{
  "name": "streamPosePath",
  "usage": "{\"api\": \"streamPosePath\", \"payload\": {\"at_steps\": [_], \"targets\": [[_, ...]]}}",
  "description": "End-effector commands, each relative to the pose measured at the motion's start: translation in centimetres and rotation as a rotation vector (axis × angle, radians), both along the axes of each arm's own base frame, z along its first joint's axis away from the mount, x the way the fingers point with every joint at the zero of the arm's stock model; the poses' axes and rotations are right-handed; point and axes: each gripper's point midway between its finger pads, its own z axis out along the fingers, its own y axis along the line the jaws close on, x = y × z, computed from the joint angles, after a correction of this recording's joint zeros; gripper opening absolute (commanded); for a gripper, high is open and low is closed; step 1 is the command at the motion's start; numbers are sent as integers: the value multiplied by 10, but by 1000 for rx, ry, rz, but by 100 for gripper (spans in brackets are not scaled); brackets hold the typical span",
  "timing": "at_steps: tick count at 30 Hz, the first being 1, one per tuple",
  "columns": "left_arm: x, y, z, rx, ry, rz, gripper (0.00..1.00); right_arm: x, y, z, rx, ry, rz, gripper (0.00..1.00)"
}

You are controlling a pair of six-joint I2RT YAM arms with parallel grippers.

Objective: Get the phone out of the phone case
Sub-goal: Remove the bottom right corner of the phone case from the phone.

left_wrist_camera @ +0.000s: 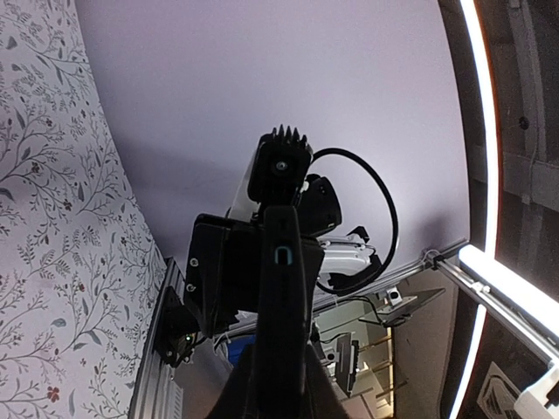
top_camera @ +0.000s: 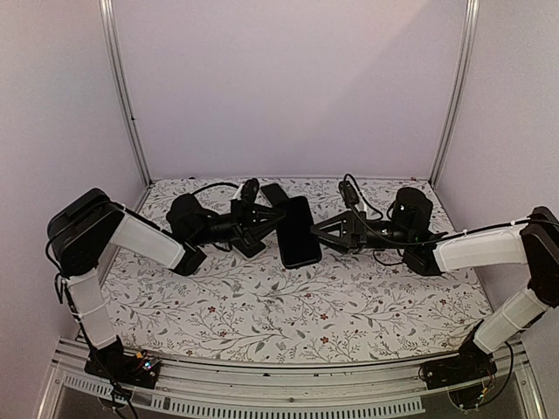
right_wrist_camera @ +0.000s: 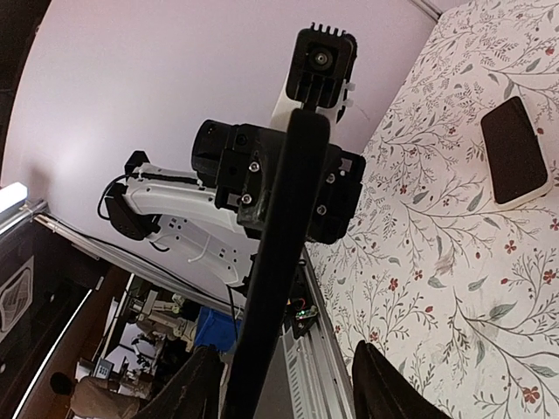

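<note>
Black, glossy phone (top_camera: 297,231) at frame centre over the floral tabletop (top_camera: 262,305), long axis running top to bottom, broad face up. Its left edge is pinched by the left gripper (top_camera: 273,220); the right gripper (top_camera: 321,236) stands spread, straddling the right edge.

We are looking at the phone (top_camera: 298,231) sitting over the middle of the table (top_camera: 262,305), between the two grippers. The left gripper (top_camera: 269,220) is reaching in from the left and clamping the phone's left edge. The right gripper (top_camera: 323,234) is standing at its right edge, one finger on either side of it with a gap showing. Behind the phone, toward the back wall, a flat slab (top_camera: 273,193) is lying on the table, near the phone's far left corner.
</note>
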Motion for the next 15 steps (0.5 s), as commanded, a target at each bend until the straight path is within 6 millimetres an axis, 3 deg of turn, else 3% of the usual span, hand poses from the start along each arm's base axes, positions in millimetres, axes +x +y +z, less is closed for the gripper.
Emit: {"api": "streamPosePath", "payload": {"at_steps": [1,7,15], "targets": [[-2,6,26,10,-122,27,0,20,-9,7,-91,-47,-127,52],[6,3,23,123,-160,67,0,28,-9,11,-186,-91,-174,43],[17,9,25,179,-174,115,0,17,-2,14,-218,-149,-119,39]]}}
